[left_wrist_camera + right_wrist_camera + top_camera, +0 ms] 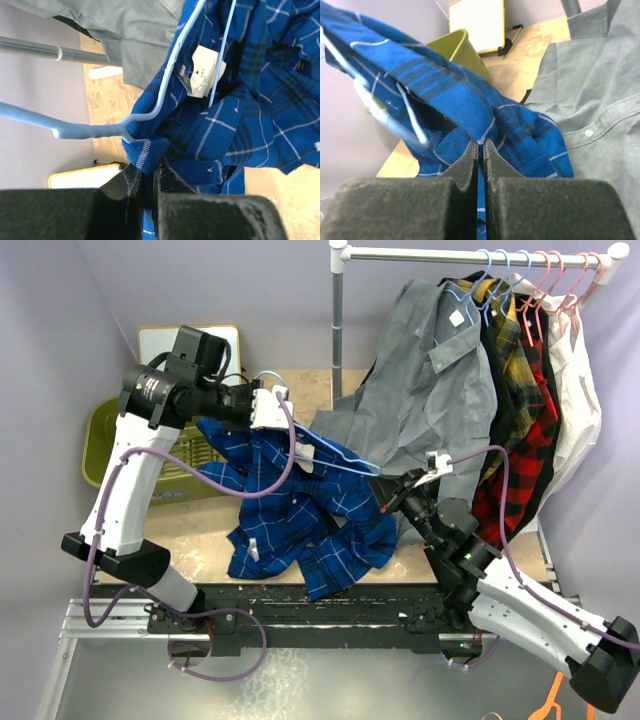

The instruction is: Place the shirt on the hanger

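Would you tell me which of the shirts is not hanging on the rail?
The royal-blue plaid shirt: it droops over the table, pinched by the left gripper and right gripper; the grey shirt and red-and-black plaid shirt hang from the rail.

Left gripper (272, 412) and right gripper (386, 502) facing each other, both pinched fully closed.

Lilac walls (60, 300), wooden tabletop (197, 530), white clothes rail (460, 254)

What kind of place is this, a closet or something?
Probably a robot lab set up like a laundry corner: a white metal clothes rail with a plain grey button-up shirt, an olive-green plastic basket, and two white-and-black robot arms at a light wooden table.
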Tool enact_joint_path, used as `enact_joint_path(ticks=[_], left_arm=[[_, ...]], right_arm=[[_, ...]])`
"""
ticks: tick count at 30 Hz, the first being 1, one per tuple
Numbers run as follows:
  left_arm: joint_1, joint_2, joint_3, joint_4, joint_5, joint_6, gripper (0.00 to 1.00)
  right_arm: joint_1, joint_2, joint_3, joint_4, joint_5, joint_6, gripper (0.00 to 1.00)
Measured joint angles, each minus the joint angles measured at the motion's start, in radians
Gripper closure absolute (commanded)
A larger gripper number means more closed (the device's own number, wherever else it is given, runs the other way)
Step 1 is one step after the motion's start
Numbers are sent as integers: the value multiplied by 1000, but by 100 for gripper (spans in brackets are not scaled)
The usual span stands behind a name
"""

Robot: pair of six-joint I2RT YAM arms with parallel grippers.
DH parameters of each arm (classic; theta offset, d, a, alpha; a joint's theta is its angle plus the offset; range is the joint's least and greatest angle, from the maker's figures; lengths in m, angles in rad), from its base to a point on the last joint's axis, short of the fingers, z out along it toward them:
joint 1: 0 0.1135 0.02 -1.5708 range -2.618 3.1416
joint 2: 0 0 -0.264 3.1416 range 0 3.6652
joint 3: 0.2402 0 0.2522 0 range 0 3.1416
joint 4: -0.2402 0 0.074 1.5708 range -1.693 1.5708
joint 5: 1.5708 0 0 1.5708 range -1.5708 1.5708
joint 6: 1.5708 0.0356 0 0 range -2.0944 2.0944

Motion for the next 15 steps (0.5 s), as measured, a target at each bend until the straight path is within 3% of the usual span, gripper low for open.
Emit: enact_joint_path(ticks=[7,15], left_arm=[[-16,-7,-15,-43,-99,137,100],[-20,-9,-62,71,-232,171,100]], right_arm=[[-101,-56,57,-104,-64,-36,100],[-118,-16,219,-301,-164,-87,100]])
